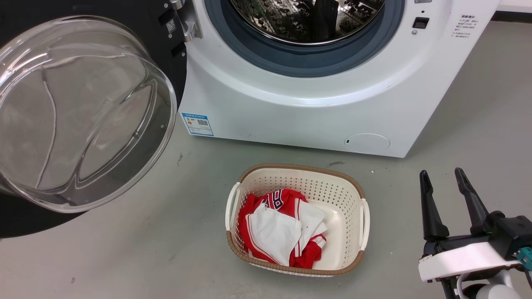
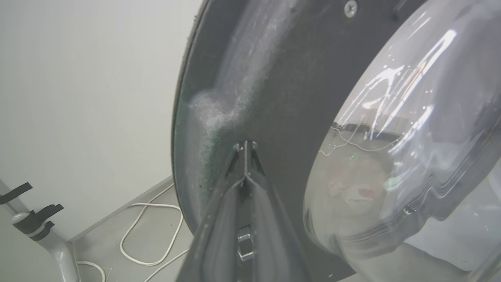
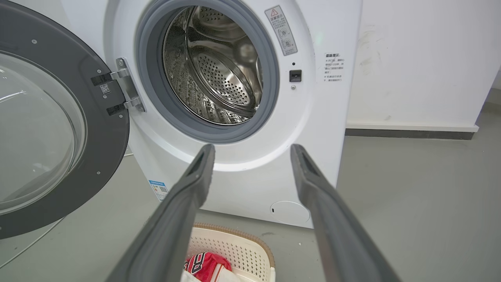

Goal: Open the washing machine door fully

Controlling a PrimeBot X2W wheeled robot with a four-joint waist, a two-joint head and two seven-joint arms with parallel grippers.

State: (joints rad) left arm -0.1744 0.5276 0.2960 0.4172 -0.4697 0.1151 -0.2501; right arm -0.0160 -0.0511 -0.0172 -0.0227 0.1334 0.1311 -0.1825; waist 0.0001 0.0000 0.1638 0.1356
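Observation:
The white washing machine (image 1: 316, 112) stands at the top of the head view, its steel drum (image 3: 219, 74) exposed. The washing machine door (image 1: 79, 112), a black disc with a bulging clear glass bowl, is swung out to the left on its hinge (image 3: 127, 92). In the left wrist view my left gripper (image 2: 245, 147) is shut, its tips against the door's black inner face (image 2: 274, 78) beside the glass bowl (image 2: 399, 149). My right gripper (image 1: 442, 182) is open at the lower right of the head view, away from the machine, nothing between its fingers (image 3: 195, 184).
A cream perforated laundry basket (image 1: 349, 187) with red and white clothes (image 1: 282, 228) sits on the grey floor in front of the machine. White cables (image 2: 152, 231) lie on the floor by the wall behind the door. A grey stand (image 2: 47, 239) rises at the left.

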